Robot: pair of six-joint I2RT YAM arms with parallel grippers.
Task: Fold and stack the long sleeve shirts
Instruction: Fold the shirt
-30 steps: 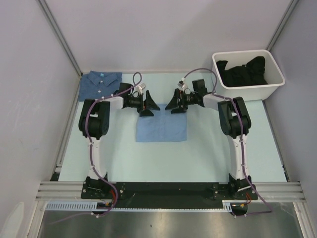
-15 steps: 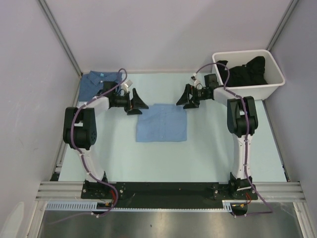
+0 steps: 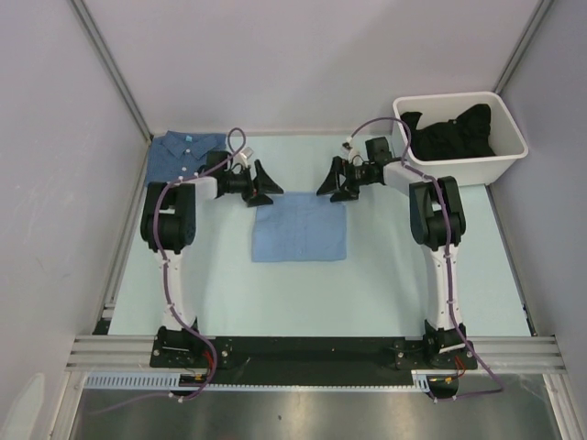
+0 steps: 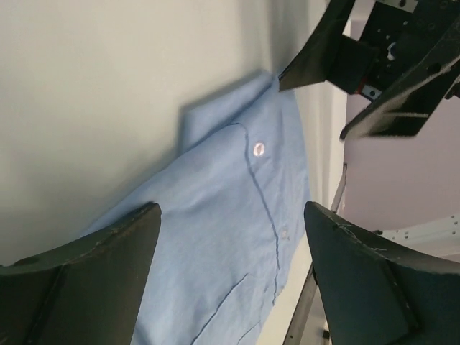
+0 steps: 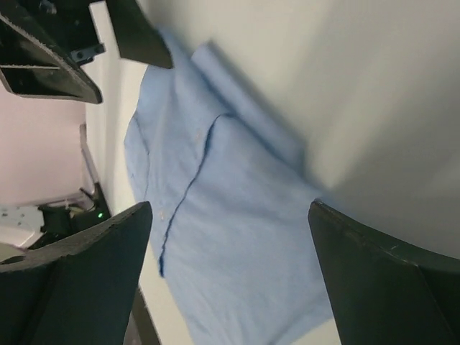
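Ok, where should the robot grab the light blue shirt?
The light blue shirt lies flat, folded into a rectangle, so probably pinch its two far corners from the sides, one gripper each; the open left gripper and right gripper hover by them.

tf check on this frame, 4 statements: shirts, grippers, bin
1. The light blue shirt lies folded into a rectangle at mid-table. True.
2. The denim shirt is stacked on the light blue one. False: it lies apart, at the far left corner.
3. The left gripper and the right gripper are both open and hold nothing. True.
4. The white bin is empty. False: it holds dark clothing.
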